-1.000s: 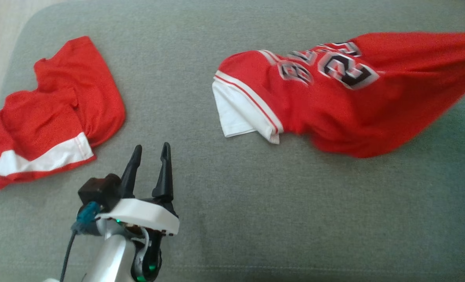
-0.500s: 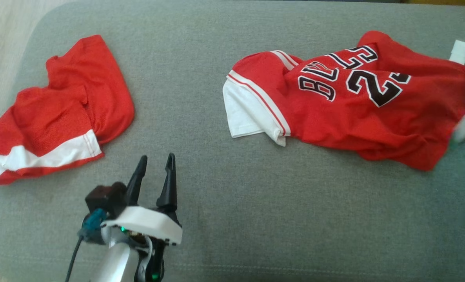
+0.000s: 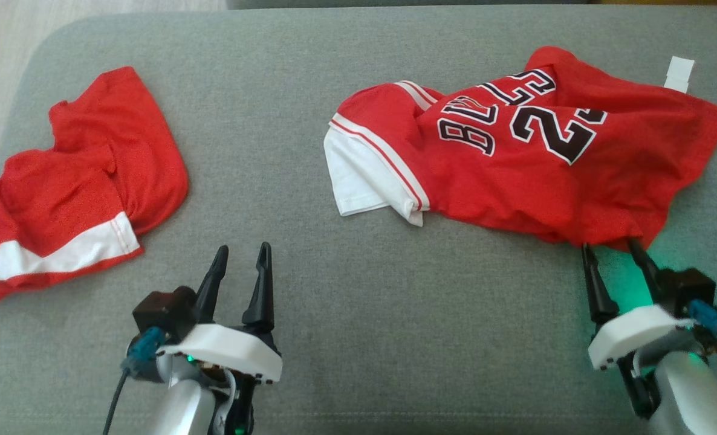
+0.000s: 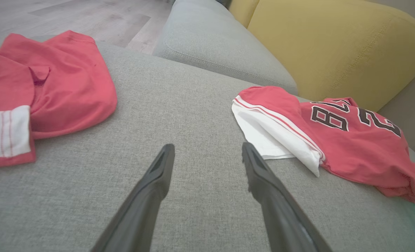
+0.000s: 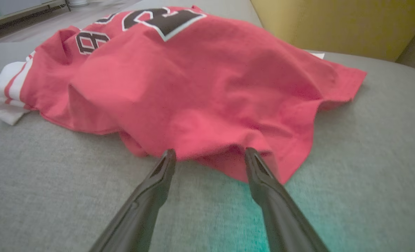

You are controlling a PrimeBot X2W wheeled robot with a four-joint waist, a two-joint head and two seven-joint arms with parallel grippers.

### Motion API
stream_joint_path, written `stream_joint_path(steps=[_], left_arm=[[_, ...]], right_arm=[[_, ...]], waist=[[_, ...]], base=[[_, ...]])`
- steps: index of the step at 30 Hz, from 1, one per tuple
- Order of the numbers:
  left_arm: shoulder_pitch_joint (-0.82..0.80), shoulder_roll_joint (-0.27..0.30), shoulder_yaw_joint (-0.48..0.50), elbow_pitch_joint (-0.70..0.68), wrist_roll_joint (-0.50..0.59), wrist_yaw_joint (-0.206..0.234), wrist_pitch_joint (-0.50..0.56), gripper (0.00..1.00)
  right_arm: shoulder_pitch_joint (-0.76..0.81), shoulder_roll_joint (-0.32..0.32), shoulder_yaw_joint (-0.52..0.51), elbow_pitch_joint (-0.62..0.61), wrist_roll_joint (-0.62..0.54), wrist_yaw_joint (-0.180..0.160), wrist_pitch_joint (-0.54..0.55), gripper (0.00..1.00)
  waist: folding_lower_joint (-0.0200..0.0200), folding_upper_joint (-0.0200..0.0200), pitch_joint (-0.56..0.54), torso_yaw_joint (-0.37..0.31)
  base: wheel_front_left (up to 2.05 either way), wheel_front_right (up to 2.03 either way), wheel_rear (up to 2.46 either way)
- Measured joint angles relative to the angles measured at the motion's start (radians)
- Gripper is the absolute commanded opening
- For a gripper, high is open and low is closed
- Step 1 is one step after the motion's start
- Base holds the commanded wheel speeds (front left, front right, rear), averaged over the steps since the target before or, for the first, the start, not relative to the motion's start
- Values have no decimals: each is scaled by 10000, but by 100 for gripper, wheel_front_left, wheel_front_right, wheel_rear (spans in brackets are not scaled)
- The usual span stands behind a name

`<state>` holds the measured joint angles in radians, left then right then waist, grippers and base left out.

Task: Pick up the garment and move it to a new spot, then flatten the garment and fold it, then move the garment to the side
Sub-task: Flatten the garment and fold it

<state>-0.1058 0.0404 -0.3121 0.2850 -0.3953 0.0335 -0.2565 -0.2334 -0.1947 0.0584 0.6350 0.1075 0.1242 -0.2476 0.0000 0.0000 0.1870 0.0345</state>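
Garment (image 3: 515, 181) has settled on the cushion (image 3: 358, 326); right gripper (image 3: 608, 244) released it, spread at its hem; left gripper (image 3: 243, 246) spread, empty.

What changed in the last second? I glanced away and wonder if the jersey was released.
The right gripper let go of the red jersey: a second ago the cloth was pulled taut toward the right; now it lies slack on the grey cushion, with the gripper open at its near hem. The left gripper stayed open over the cushion; the red shorts stayed put.
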Motion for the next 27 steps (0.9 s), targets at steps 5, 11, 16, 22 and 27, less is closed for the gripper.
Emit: stream_joint_path(steps=[5, 11, 16, 22, 27], left_arm=[[0, 4, -2, -2, 65, -75, 0, 100], [0, 4, -13, 0, 65, -77, 0, 100], [-2, 4, -12, 2, 65, -84, 0, 100], [-18, 4, -12, 2, 67, -92, 0, 100], [-24, 6, -12, 10, 71, -107, 0, 100]], right_arm=[[227, 226, -238, -184, 38, 0, 0, 100], [285, 299, -1068, -456, -35, 0, -2, 100], [416, 314, -1486, -334, -293, 0, -2, 100], [212, 422, -1592, -265, -537, 0, -2, 100], [-133, 500, -1595, -267, -775, 0, -2, 100]], waist=[[0, 0, 87, -64], [0, 0, 164, -75], [0, 0, 265, -93], [0, 0, 418, -92], [0, 0, 486, -60]], base=[[0, 0, 0], [0, 0, 0], [0, 0, 0], [0, 0, 0], [0, 0, 0]])
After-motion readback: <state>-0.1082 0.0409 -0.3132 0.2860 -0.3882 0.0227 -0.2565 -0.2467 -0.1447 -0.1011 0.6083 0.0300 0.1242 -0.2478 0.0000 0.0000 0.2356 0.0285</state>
